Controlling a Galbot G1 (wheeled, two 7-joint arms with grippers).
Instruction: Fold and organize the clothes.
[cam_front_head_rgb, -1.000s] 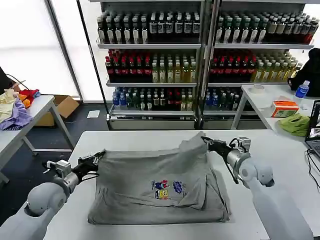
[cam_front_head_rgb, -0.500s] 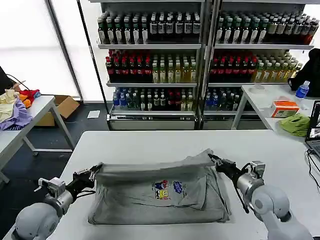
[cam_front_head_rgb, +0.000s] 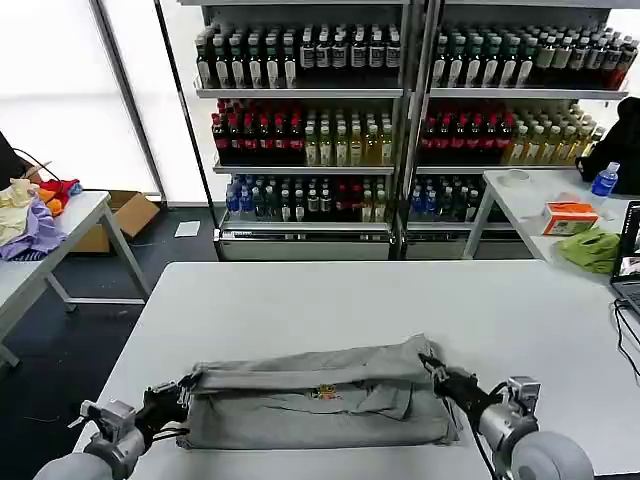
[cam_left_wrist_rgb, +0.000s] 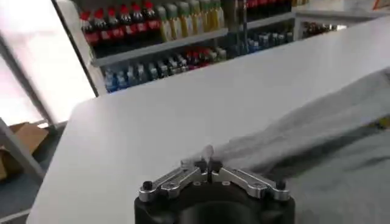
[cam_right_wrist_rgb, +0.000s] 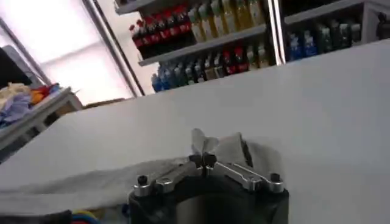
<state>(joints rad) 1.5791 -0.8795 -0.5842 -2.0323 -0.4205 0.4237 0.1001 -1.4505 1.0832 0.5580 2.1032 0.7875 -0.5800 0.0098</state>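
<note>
Grey shirt (cam_front_head_rgb: 320, 405) lies folded on the desk (cam_front_head_rgb: 330, 300) because left claw (cam_front_head_rgb: 184, 388) and right claw (cam_front_head_rgb: 434, 370) each pinch one corner of its upper edge, so the fold stays even.

i count one grey shirt (cam_front_head_rgb: 320, 405) on my white table (cam_front_head_rgb: 330, 300) | two grippers pinching it: left gripper (cam_front_head_rgb: 185, 385), right gripper (cam_front_head_rgb: 432, 365) | two drink shelving units (cam_front_head_rgb: 400, 110) | two side tables (cam_front_head_rgb: 60, 235) | one cardboard box (cam_front_head_rgb: 125, 215)

Shirt (cam_front_head_rgb: 320, 405) lies folded on desk (cam_front_head_rgb: 330, 300), near its front edge; left hand (cam_front_head_rgb: 185, 385) at shirt's left end, right hand (cam_front_head_rgb: 432, 368) at its right end; bottle shelves (cam_front_head_rgb: 400, 120) behind desk.
</note>
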